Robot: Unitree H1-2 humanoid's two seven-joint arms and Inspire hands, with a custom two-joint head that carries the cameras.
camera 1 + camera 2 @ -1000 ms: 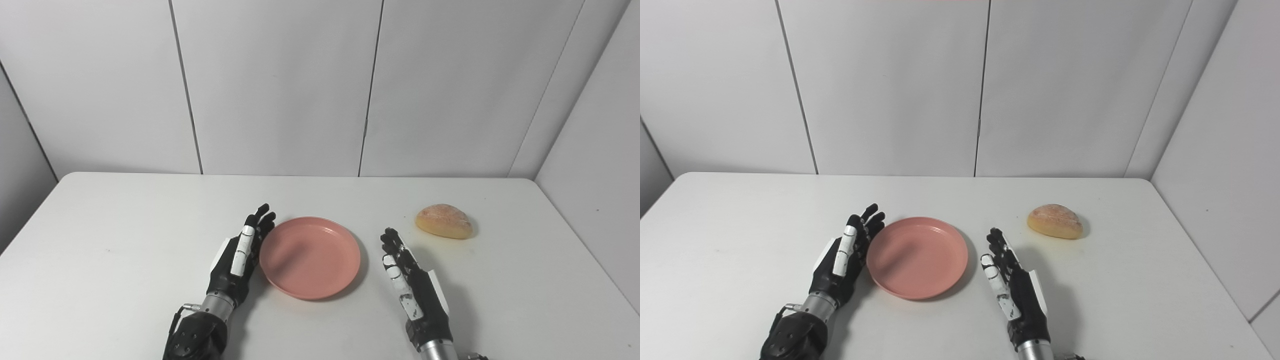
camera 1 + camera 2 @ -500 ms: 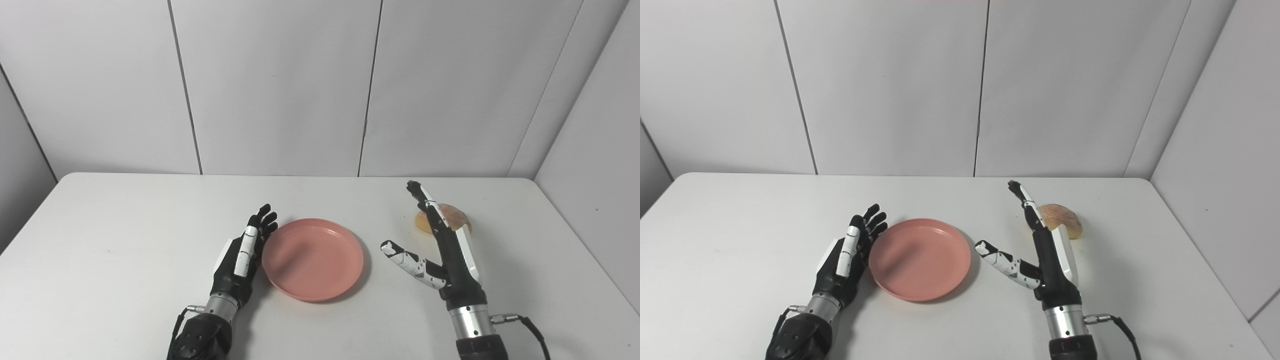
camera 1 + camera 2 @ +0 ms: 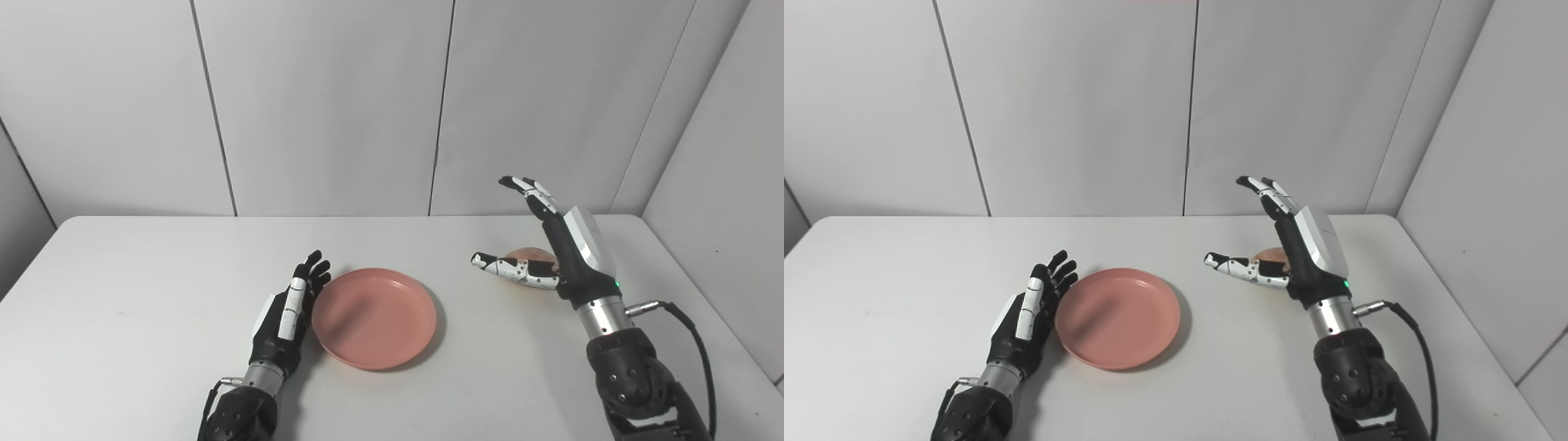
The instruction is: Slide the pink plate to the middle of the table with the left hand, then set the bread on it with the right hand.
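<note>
The left hand (image 3: 285, 318) stands on its edge beside the pink plate (image 3: 374, 316); the right hand (image 3: 554, 257) hovers, fingers wide apart, over the bread (image 3: 525, 252) on the counter (image 3: 122, 288).

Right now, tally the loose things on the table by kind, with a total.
Pink plate: 1
Bread: 1, mostly hidden behind the open right hand
Total: 2

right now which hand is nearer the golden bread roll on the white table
Right. The right hand is open and raised in front of the golden bread roll, mostly hiding it. The left hand lies far off, against the left rim of the pink round plate.
</note>
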